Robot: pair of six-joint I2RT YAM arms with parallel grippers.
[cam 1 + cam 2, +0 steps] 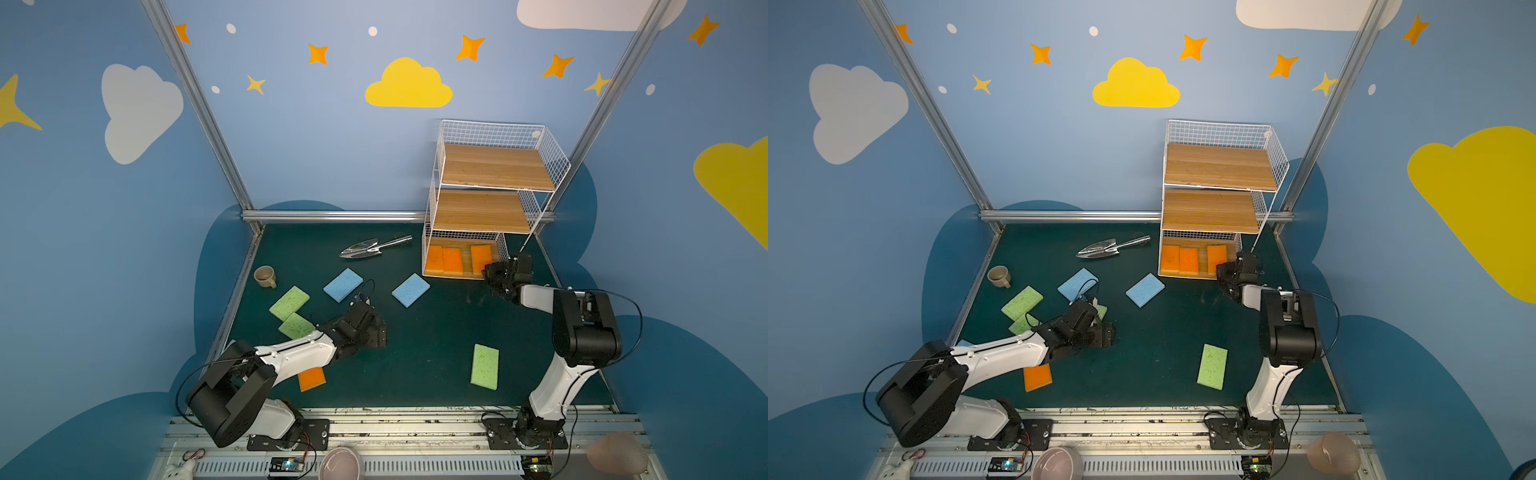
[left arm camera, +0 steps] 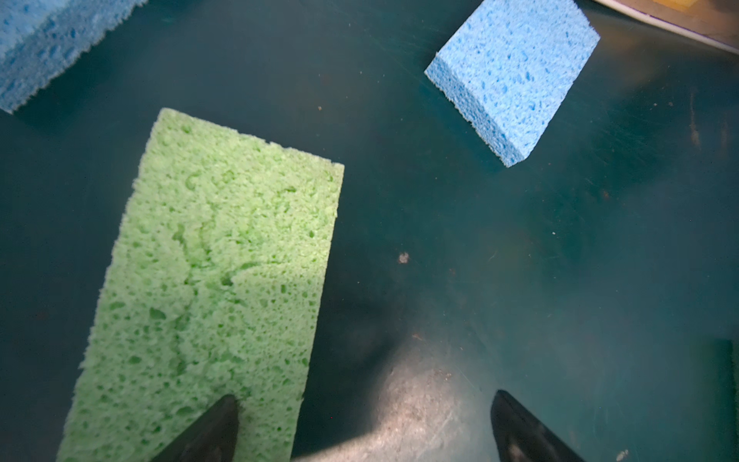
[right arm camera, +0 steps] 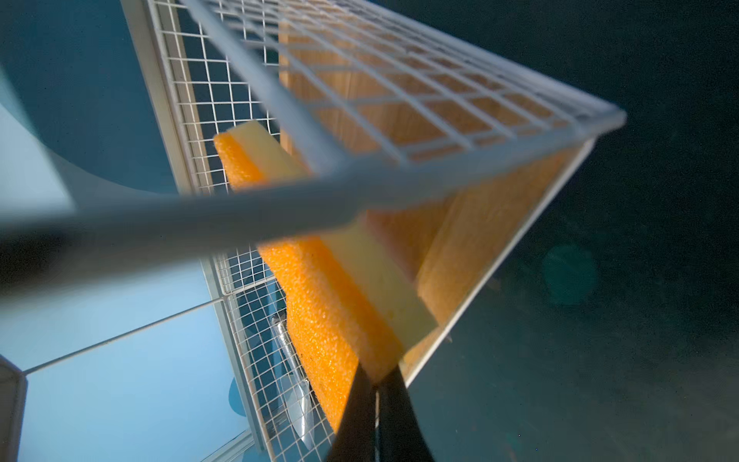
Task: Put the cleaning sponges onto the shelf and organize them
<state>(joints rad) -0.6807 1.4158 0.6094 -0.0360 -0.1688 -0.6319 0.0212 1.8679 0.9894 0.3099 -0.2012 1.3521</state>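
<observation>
White wire and pale wood first: the shelf (image 1: 494, 166) stands at two o'clock on the green mat (image 1: 415, 365). Its upper two boards are bare, and three orange sponges (image 1: 452, 259) lie on the bottom one. The right gripper (image 3: 376, 384) is at that tier's open front, jaws pinched together, tips against the near end of the right-hand orange sponge (image 3: 320, 312). Pushing it or nipping its corner, I can't say. The worry there: shove too hard and that light-looking rack could skid toward twelve, or the pad could buckle against the mesh.

Near the centre, the left gripper (image 2: 368, 424) hangs wide and empty above a green sponge (image 2: 216, 280), one finger over the pad, its partner over bare mat. Close like that and it could scrape or flip the sponge rather than grip it. Its forearm crosses a loose orange sponge (image 1: 312, 379) at seven o'clock, and a low swing could sweep that off the front edge. The trowel (image 1: 374, 247) at twelve and the cup (image 1: 264, 276) at ten are both easy snags.
</observation>
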